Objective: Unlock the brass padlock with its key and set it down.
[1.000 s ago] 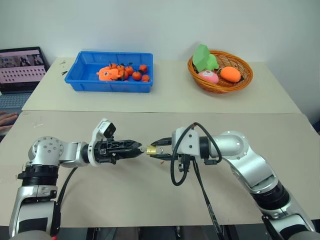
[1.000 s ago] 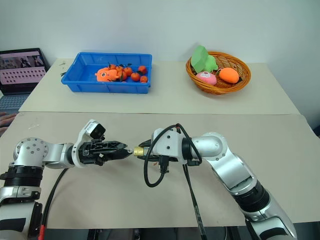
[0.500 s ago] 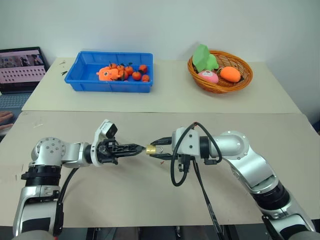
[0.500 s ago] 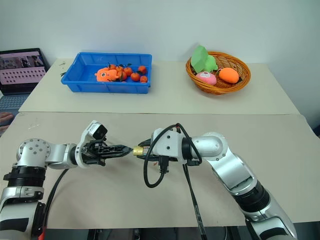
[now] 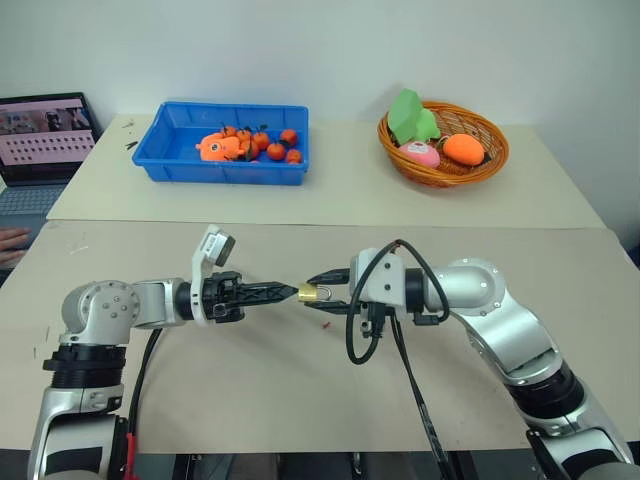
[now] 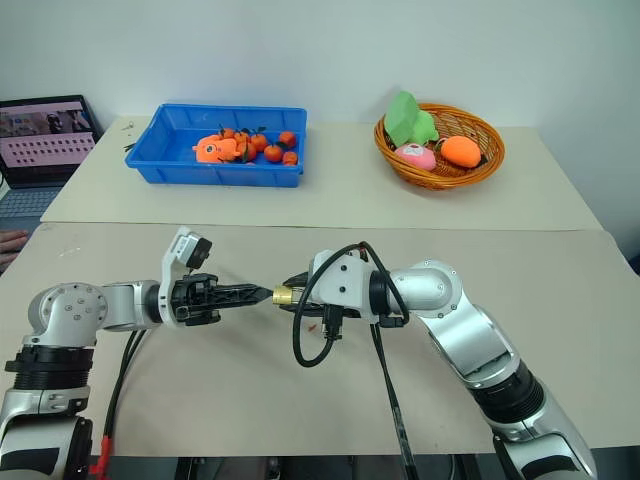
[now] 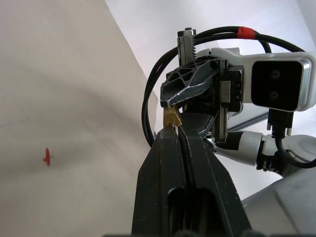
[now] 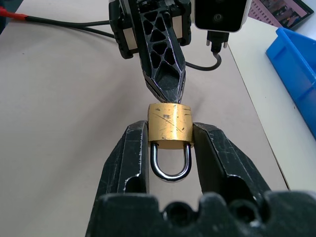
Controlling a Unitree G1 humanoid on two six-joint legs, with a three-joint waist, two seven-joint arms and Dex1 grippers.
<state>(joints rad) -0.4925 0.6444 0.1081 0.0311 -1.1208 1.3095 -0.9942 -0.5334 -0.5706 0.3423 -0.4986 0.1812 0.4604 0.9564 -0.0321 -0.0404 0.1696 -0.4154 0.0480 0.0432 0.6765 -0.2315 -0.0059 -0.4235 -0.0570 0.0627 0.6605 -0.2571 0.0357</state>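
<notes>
While left fingers press together, right fingers pinch the brass padlock, shackle visible.

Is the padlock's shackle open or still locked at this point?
Locked, as far as shown: in the right wrist view both legs of the shackle sit in the brass padlock, which the right claw clamps.

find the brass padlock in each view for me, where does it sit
Left eye view: brass padlock mid-picture, above the front table, between the two gripper tips.
Right eye view: padlock slightly left of centre, at the same meeting point.
Left wrist view: a gold corner just past the shut left gripper.
Right wrist view: centre, clamped between the right gripper fingers, shackle toward the camera.
Shared landmark: the left gripper's tip at the padlock's body.
</notes>
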